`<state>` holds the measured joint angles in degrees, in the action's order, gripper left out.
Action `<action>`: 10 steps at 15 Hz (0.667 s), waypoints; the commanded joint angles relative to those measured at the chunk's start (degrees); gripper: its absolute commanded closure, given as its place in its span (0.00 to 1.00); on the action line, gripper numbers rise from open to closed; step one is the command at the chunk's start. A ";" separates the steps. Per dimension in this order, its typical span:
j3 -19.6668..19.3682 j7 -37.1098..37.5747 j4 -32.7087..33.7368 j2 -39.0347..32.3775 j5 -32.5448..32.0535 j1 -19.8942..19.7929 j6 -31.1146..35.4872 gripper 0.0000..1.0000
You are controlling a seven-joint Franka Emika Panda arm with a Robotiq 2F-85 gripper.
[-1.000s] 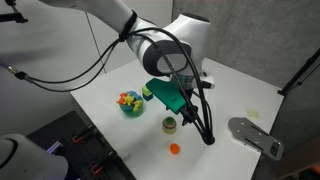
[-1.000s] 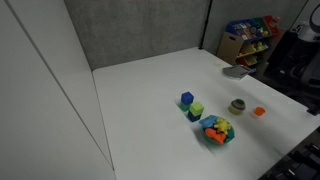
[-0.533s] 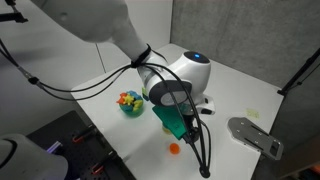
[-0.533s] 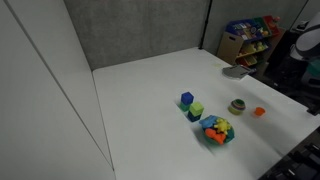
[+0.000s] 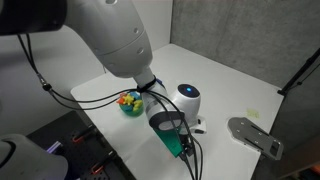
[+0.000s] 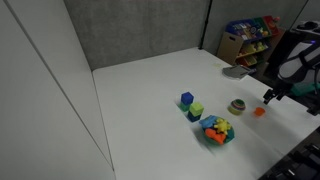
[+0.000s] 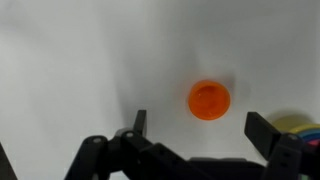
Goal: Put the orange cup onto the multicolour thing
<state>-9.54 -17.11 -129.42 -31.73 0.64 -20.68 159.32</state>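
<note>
The orange cup (image 7: 209,100) is a small round bright-orange piece on the white table. In the wrist view it lies just ahead of my open gripper (image 7: 200,128), between the lines of the two dark fingers and not touched. In an exterior view the orange cup (image 6: 259,112) sits just right of the multicolour thing (image 6: 237,106), and my gripper (image 6: 268,97) hovers above the cup. The multicolour thing shows as a yellow-green edge at the right of the wrist view (image 7: 301,125). In an exterior view my arm (image 5: 168,122) hides both.
A green bowl of colourful pieces (image 6: 216,131) (image 5: 129,102) stands near a blue block (image 6: 186,99) and a green block (image 6: 196,110). A grey flat object (image 5: 255,136) lies at the table's far side. A shelf of colourful items (image 6: 250,40) stands beyond the table.
My arm has swung down and over the orange cup, now covering it and the multicolour thing in an exterior view. The gripper has entered the other exterior view. The objects have not moved.
</note>
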 commanded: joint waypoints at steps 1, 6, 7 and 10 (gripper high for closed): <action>2.13 -0.17 3.31 -5.10 -0.48 -1.19 2.95 0.00; 1.36 1.40 4.77 -9.74 -2.17 0.74 6.78 0.00; 1.42 1.36 4.93 -10.40 -2.39 0.78 7.33 0.00; 1.32 1.57 5.08 -11.94 -3.02 1.11 8.75 0.01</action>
<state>-7.80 -16.98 -125.49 -42.02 -0.65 -20.04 166.76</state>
